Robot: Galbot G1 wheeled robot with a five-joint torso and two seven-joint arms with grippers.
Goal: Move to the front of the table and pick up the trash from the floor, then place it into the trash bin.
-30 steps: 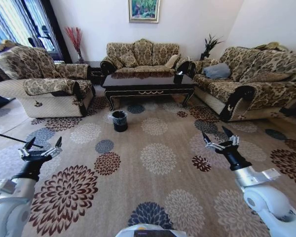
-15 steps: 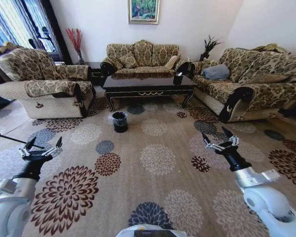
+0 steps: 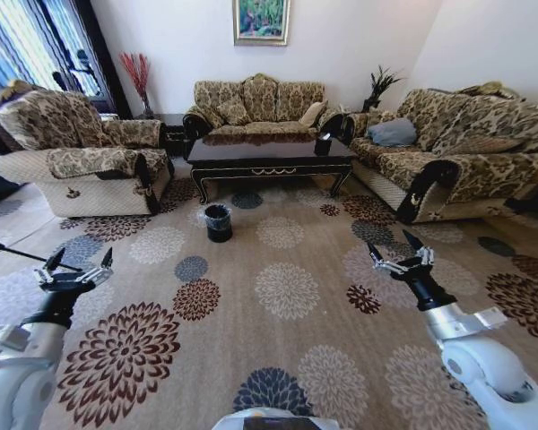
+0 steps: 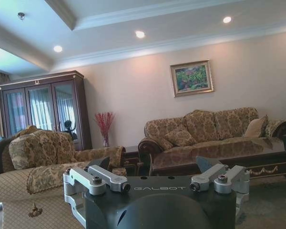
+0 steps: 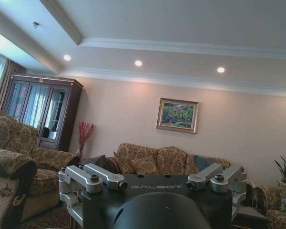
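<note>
The desk (image 3: 271, 152) of glossy dark wood is seen at the far side of the floor (image 3: 287, 305), between the sofas. The trash bin (image 3: 218, 220) stands on the carpet just in front of the desk, toward its left end. No scraps of trash (image 3: 200, 213) can be made out beside the bin. The left gripper (image 3: 73, 272) and the right gripper (image 3: 401, 259) are held above the carpet well short of the desk, jaws spread wide and holding nothing, well apart from the bin.
</note>
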